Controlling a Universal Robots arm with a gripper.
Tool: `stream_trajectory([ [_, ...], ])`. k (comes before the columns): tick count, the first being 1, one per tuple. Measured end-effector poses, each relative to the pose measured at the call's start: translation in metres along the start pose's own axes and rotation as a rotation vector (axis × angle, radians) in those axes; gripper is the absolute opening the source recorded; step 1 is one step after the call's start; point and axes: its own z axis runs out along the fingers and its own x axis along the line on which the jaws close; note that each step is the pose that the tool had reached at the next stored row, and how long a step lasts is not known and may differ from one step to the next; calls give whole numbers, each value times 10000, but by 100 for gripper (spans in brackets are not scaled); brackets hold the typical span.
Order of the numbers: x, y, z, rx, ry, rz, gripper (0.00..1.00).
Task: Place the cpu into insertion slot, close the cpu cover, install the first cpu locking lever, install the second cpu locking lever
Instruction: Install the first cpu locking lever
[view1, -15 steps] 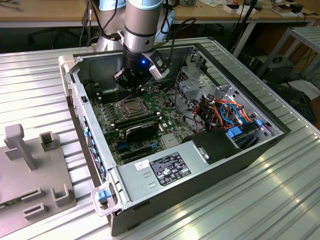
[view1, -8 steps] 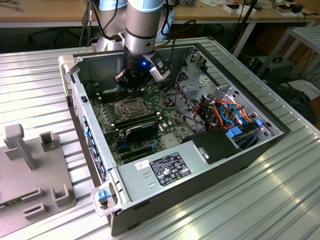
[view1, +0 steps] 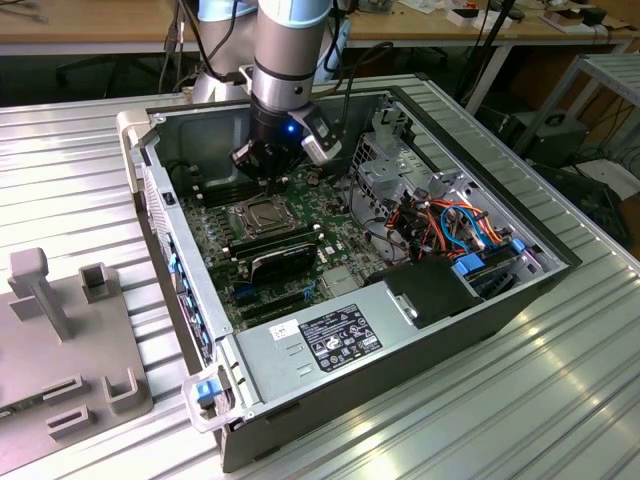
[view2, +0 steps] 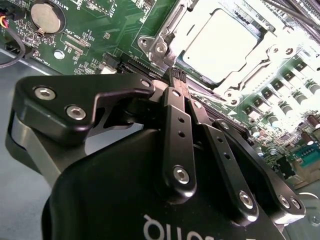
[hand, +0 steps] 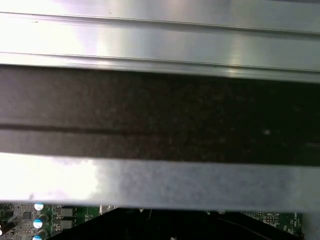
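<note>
1 bright, silvery, square cpu (view2: 217, 45)

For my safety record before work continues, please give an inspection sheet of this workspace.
Surface: ribbed aluminium table, open computer case on it.
Job's things: cpu seated, cpu cover apparently down over it.
Clutter: grey fixture plate at the exterior view's left.
Claw: shut, tips beside the cover's corner.
Cables: orange and blue wires inside the case.
Surroundings: wooden workbenches behind.
</note>
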Motion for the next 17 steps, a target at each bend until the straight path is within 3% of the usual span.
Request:
stream_trajectory([
  [17,-7,3,51,0,0,-1,11],
])
